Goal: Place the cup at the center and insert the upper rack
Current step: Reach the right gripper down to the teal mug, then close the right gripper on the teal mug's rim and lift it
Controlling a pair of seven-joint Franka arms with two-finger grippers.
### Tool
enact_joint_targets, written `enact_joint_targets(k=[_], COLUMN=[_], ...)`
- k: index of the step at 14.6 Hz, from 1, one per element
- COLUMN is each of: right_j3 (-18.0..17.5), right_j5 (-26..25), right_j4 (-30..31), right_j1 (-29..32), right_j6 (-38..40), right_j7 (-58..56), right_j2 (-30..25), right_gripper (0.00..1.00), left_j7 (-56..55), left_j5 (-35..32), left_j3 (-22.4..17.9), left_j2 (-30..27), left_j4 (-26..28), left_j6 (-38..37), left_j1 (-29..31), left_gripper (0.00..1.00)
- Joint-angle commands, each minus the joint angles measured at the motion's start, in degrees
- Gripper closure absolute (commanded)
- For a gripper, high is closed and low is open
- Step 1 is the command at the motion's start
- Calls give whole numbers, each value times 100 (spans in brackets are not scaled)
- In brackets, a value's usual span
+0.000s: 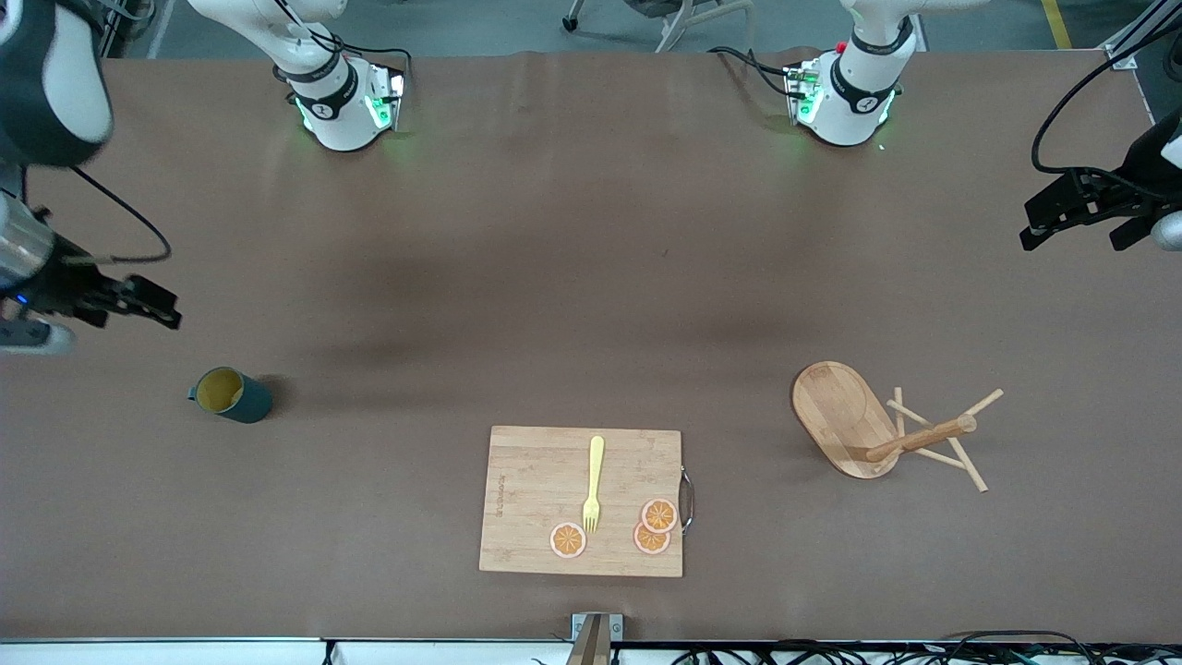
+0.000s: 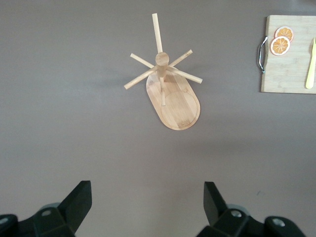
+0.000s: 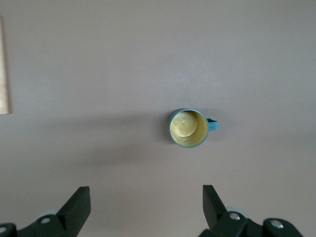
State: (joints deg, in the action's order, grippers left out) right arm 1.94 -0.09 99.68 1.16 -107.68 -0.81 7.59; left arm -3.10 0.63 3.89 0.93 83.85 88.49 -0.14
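The cup [image 1: 231,394], dark teal with a mustard-yellow inside, stands upright on the table toward the right arm's end; it also shows in the right wrist view [image 3: 188,128], handle out to one side. The upper rack [image 1: 845,420], a light wooden mug tree with an oval base, central post and thin pegs, stands toward the left arm's end [image 2: 173,98]. My right gripper [image 1: 138,309] [image 3: 146,192] hangs open over bare table beside the cup. My left gripper [image 1: 1079,235] [image 2: 148,190] hangs open over bare table beside the rack. Neither holds anything.
A rectangular wooden cutting board [image 1: 526,489] with a metal handle lies near the table's front edge, midway between cup and rack. On it lie a yellow fork [image 1: 593,485] and three orange slices [image 1: 657,515]. The brown tabletop [image 1: 591,277] spreads between the arms' bases.
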Motion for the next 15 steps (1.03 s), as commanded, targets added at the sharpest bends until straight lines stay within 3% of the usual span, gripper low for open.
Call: enact_joint_targets(k=[1,7,11,15], right_j3=[-44,-36,-36,-36], right_j5=[-106,-88,-97,-88], right_j4=[-27,-10,-1,-10], right_j1=[78,200,236,236], right_j6=[-288,-797,-1062,-1159], right_j7=[-42,-33,-42,-33], right_j2=[654,1683,2009,2203], right_gripper=[0,0,0,16], left_j7=[-6,-6,-6,-6], left_j5=[-116,-116,-116,-125], left_j3=[24,24,24,24], left_j2=[-22,-22,-22,-22], left_j4=[-45,-45,-45,-45], left_j6=[10,10,19,19], left_j1=[-3,-3,-3,-3], left_gripper=[0,0,0,0])
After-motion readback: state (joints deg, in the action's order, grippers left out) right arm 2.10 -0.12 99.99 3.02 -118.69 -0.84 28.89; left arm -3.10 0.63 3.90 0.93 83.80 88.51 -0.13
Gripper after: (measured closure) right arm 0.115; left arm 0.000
